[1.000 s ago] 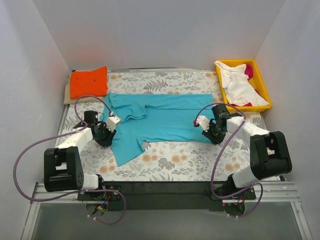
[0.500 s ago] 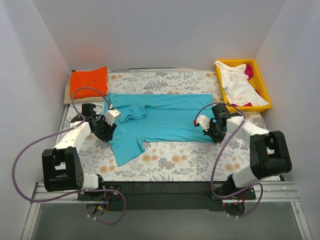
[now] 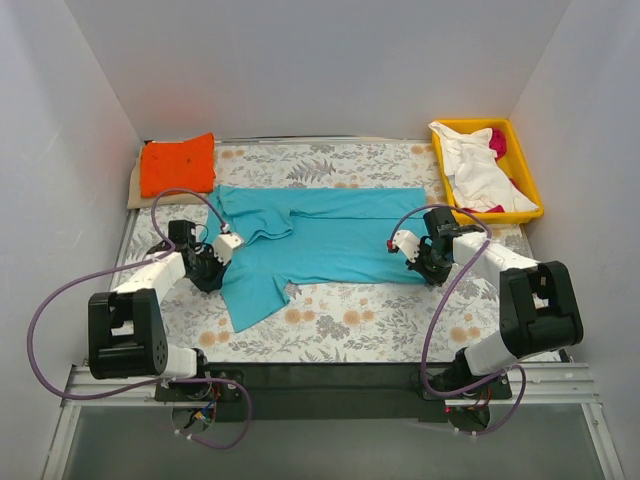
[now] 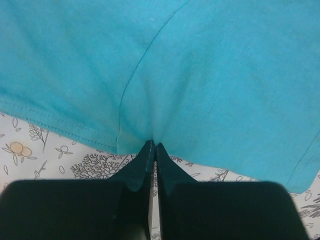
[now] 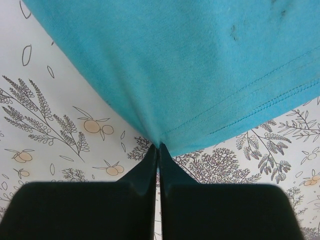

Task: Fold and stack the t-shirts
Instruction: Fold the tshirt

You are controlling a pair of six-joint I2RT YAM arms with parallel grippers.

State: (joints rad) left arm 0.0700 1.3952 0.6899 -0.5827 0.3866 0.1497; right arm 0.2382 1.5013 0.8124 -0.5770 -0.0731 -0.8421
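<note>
left gripper (image 4: 152,145) and right gripper (image 5: 158,146), fingers pressed together, each pinch a hem of the teal shirt (image 3: 330,240) spread flat on the floral cloth (image 3: 350,325).

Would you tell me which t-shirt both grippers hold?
The teal-blue t-shirt, spread mid-table; the orange t-shirt lies folded far left, the white t-shirt and magenta t-shirt in the yellow tray.

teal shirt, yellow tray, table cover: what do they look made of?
Teal shirt: soft matte knit, probably cotton jersey; fine knit grain, double-stitched hem, puckers where the right tool pinches it.
Yellow tray: looks like rigid plastic; smooth moulded walls, uniform colour.
Table cover: flat floral-printed sheet, matte; cloth or vinyl, can't tell.
</note>
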